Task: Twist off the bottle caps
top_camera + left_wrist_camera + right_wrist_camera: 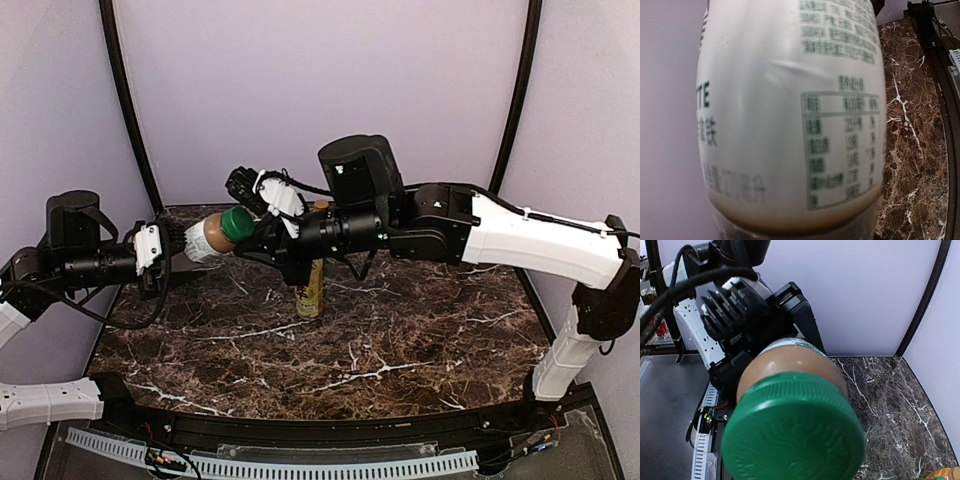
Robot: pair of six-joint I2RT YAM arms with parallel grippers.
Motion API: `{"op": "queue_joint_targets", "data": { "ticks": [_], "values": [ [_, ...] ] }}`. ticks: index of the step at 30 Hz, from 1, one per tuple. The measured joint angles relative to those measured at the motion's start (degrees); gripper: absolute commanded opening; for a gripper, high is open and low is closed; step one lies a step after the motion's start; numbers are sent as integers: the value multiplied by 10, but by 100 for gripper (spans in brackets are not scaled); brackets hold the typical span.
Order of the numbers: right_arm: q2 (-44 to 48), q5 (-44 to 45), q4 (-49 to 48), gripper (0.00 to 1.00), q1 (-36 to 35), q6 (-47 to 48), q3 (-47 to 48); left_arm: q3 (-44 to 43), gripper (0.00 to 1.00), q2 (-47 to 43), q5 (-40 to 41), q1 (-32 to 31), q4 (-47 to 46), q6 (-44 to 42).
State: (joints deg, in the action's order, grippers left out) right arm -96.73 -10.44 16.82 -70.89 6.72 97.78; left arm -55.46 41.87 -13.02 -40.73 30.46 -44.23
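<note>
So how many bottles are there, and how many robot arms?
Bottle with white label and green cap: 1
Yellow bottle: 1
Robot arms: 2, the left arm and the right arm
Total: 4

Lab test booth; lilac walls (320, 80), marble tabletop (430, 340).
</note>
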Motion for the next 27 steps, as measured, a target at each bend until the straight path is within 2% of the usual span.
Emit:
{"op": "queue_joint_targets", "data": {
  "ticks": [5,8,13,14,17,22,27],
  "values": [
    [9,6,-10,1,-4,36,-31,0,10,15,-56,-10,9,43],
    [24,16,-20,23,-4,33,-49,1,10,20,-64,-15,2,66],
    [58,24,-29,69,-3,-3,-61,10,10,17,-22,-19,-44,75],
    [65,25,-34,76,-3,-14,-61,16,10,16,-1,-19,-60,71],
    [78,25,-43,89,0,-72,-55,37,10,14,68,-19,-110,41],
    [70,31,-50,89,28,-221,-20,62,10,15,185,-20,-197,-28],
    [41,51,-56,88,60,-355,18,83,10,16,255,-20,-277,-105]
  ]
}}
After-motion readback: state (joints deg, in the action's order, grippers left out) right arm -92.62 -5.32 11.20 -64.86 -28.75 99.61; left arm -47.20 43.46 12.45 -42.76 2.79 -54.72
